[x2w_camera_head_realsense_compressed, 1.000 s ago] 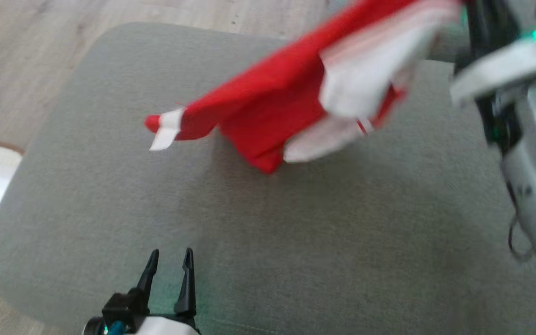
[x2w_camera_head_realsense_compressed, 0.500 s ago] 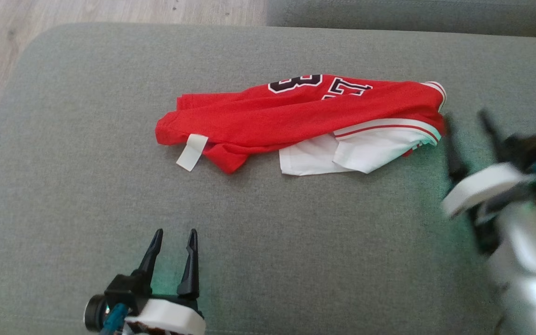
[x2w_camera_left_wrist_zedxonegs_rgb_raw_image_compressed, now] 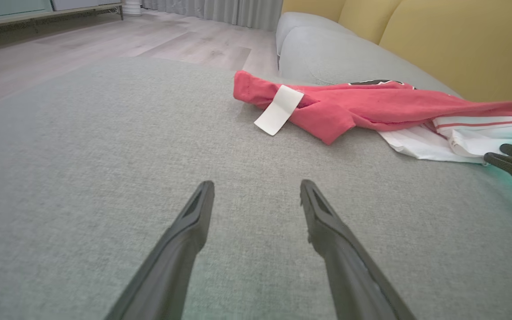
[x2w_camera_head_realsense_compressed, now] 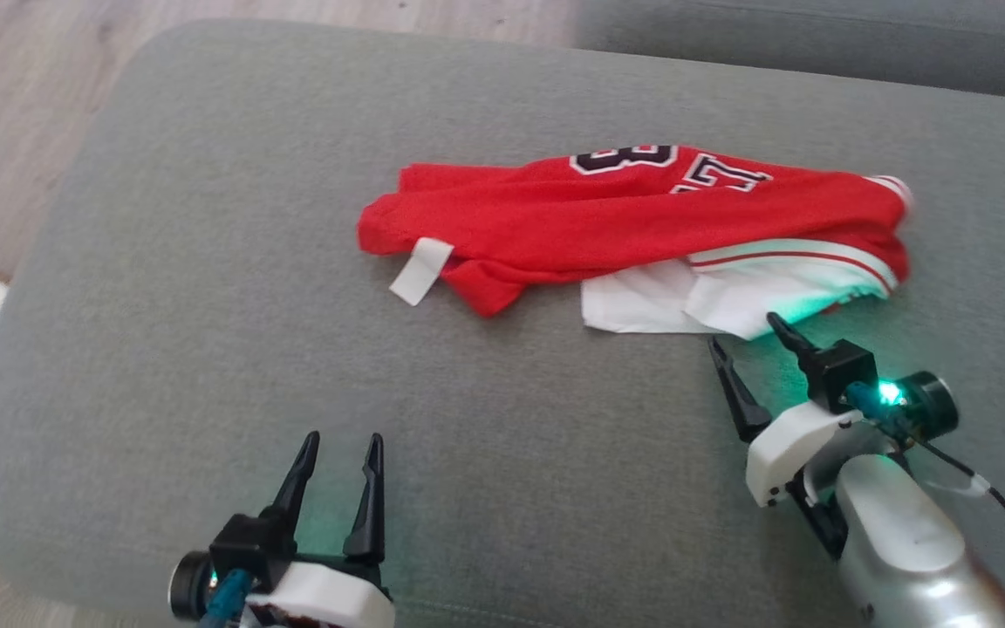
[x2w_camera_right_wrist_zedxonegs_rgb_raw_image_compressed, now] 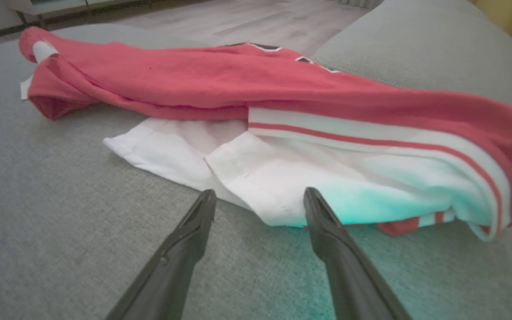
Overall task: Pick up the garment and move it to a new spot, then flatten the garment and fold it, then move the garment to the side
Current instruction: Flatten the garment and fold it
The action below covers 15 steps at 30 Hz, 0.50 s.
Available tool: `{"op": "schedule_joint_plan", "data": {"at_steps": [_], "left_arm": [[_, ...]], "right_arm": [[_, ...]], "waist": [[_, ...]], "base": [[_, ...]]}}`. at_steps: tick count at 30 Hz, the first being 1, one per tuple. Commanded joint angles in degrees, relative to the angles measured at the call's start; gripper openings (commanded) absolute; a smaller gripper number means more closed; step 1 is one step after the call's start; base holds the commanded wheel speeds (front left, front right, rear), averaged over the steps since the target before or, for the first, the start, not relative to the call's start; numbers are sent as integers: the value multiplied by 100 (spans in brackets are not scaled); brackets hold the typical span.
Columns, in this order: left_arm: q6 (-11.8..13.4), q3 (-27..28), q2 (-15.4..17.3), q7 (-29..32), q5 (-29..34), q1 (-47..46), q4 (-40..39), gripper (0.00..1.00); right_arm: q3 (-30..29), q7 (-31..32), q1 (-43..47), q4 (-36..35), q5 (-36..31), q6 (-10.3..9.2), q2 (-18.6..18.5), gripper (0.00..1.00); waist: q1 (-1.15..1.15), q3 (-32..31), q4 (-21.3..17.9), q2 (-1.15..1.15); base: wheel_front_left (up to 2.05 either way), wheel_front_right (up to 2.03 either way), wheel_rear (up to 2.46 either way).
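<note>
Red mesh is heaped in a long, bunched ridge across the middle of the grey sofa cushion [x2w_camera_head_realsense_compressed: 206, 262], and that is the garment [x2w_camera_head_realsense_compressed: 633, 218], lying free and gripped by nothing, so flattening is judged to be the step in hand. The left fingers [x2w_camera_head_realsense_compressed: 370, 497] are held wide and empty, low over bare cushion near its front edge, well apart from the cloth. The right fingers [x2w_camera_head_realsense_compressed: 734, 388] are spread wide as well, nothing between them, tips poised just beside the white panel [x2w_camera_head_realsense_compressed: 642, 310] that spills out from under the red at the garment's right end; whether a tip is touching it cannot be told. For a clean spread, two far-apart edges ought to be taken: the striped trim [x2w_camera_head_realsense_compressed: 799, 260] by the right side, the end by the white tag [x2w_camera_head_realsense_compressed: 420, 270] by the left. A single layer should be pinched at each point, since a doubled pinch would likely lock the fold in. The soft cushion can be pressed into so that one finger is slid under the edge. The cloth should then be drawn outward, low and evenly, until the black lettering [x2w_camera_head_realsense_compressed: 625, 159] lies open and the creases are pulled out.
</note>
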Motion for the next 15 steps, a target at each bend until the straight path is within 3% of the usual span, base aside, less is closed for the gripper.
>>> {"op": "schedule_joint_plan", "data": {"at_steps": [1, 15], "left_arm": [[19, 172, 8, -56, -25, -67, -165, 100], [100, 98, 8, -56, -162, -143, -236, 100]], "right_arm": [[18, -63, -221, -94, -157, -4, 62, 100], [-844, -63, -286, 10, -1286, -4, 292, 100]], "waist": [[0, 50, 106, 0], [0, 225, 58, 0]], "base": [[0, 0, 0], [0, 0, 0]]}}
